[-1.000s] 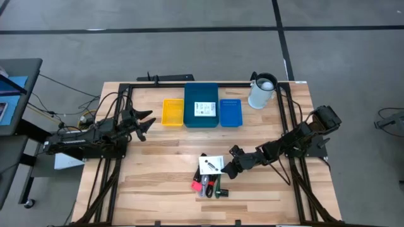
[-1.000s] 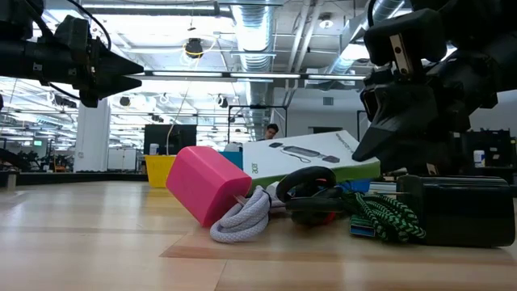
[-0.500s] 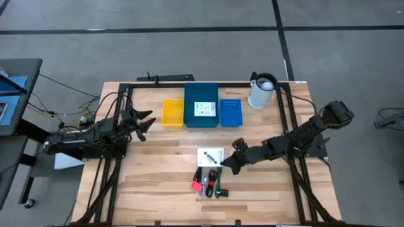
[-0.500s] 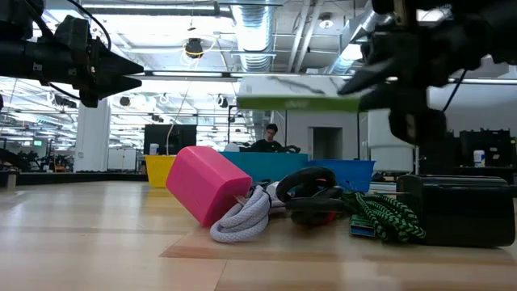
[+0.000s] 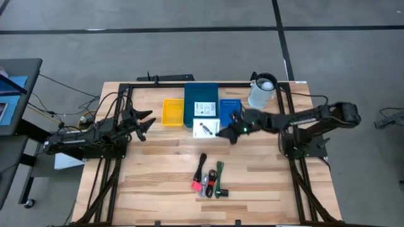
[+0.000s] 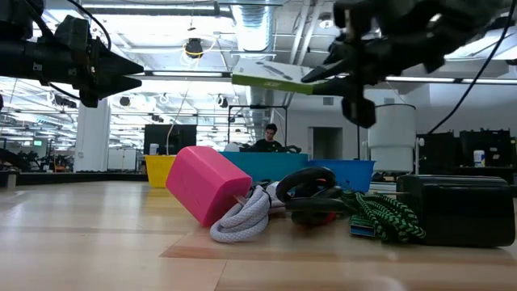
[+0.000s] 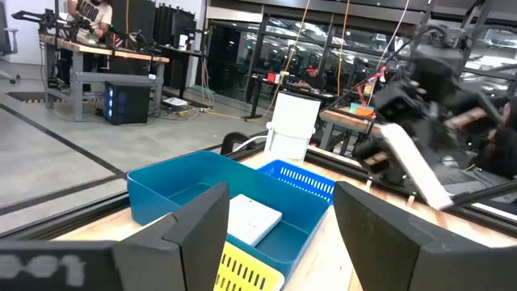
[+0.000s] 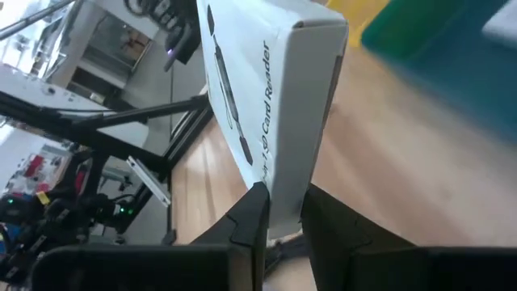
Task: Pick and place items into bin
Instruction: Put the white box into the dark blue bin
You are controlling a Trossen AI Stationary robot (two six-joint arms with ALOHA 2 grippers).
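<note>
The right hand (image 5: 222,132) pinches a flat white card-reader box with black print (image 5: 205,128), held in the air at the six o'clock rim of the deep blue plastic bin (image 5: 201,94). The left hand (image 5: 146,120), fingers spread, waits at the wooden bench's (image 5: 158,164) nine o'clock side.

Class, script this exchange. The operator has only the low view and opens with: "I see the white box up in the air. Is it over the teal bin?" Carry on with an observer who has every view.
Observer: From above, the white box in the right gripper sits at the teal bin's near edge, only partly over it.
Operator: Is the bin empty?
Observer: No, a white card lies inside.
Operator: How is the box gripped?
Observer: The right wrist view shows the fingers pinching its narrow edge.
</note>
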